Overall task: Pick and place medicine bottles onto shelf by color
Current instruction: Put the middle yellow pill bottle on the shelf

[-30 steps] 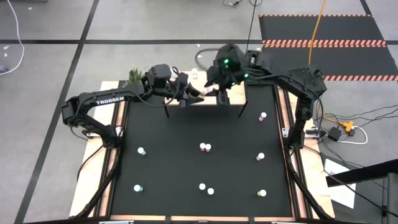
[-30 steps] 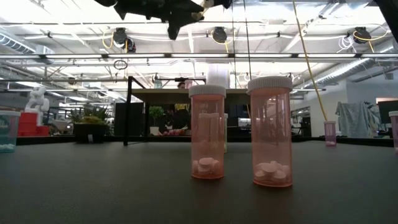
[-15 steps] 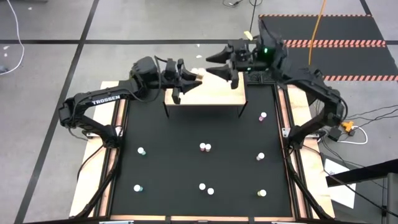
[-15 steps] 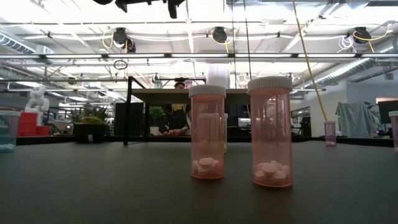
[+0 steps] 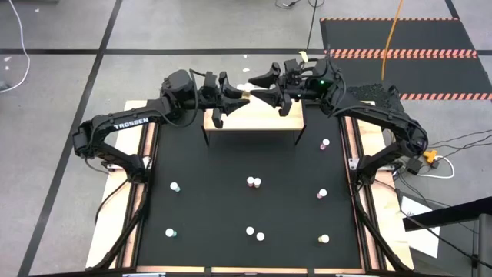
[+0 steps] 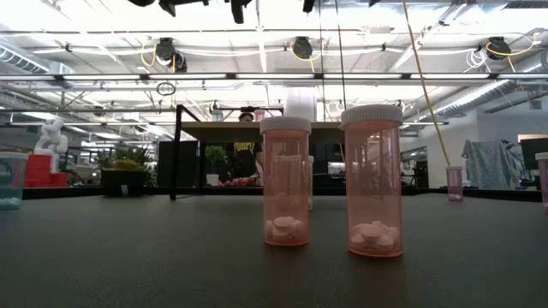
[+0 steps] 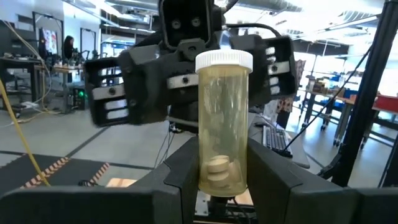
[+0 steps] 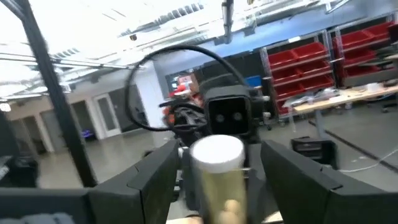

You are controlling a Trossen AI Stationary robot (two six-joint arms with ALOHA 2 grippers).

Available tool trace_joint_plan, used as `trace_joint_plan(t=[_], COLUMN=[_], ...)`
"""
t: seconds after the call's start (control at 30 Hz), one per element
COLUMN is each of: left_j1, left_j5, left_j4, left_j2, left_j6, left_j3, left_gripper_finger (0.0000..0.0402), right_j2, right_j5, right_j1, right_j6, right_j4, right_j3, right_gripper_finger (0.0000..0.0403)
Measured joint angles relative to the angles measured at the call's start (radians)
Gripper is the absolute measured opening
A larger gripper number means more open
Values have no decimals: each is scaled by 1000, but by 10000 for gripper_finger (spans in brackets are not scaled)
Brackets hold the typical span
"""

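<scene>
bottle: yellowish, white cap, upright point(image 7: 224, 124), pills at its bottom, gripped between the left tool's fingers
left tool: point(image 5: 234, 97) clenched on the bottle, above the shelf point(image 5: 254, 119)
right tool: point(image 5: 265, 86) fingers spread, released, facing the left tool, the bottle between them
other bottles: scattered on the table point(image 5: 207, 208), two pink ones point(image 6: 285, 181) side by side

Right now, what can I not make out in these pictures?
- High view: the held bottle is mostly hidden between the left gripper and the right gripper.
- Low view: the top edge cuts off both grippers.
- High view: the loose bottles on the table are too small to tell colours.
</scene>
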Motion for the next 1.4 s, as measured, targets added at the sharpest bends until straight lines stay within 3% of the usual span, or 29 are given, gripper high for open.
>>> trace_joint_plan(t=[0.2,0.7,1.17,1.4], left_j1=[0,0,0,20], left_j5=[0,0,0,-135], left_j4=[-6,-35,-38,-170], left_j2=[0,0,1,-1], left_j6=[-19,-20,-26,-42], left_j3=[0,0,-1,2], left_gripper_finger=[117,118,118,119], right_j2=[12,13,12,15], right_j5=[1,-49,-50,-32], right_j1=[0,-2,-2,-55], right_j6=[-37,-52,-59,-99], right_j4=[7,9,-27,-82], right_j3=[0,0,2,0], right_gripper_finger=[223,150,117,117])
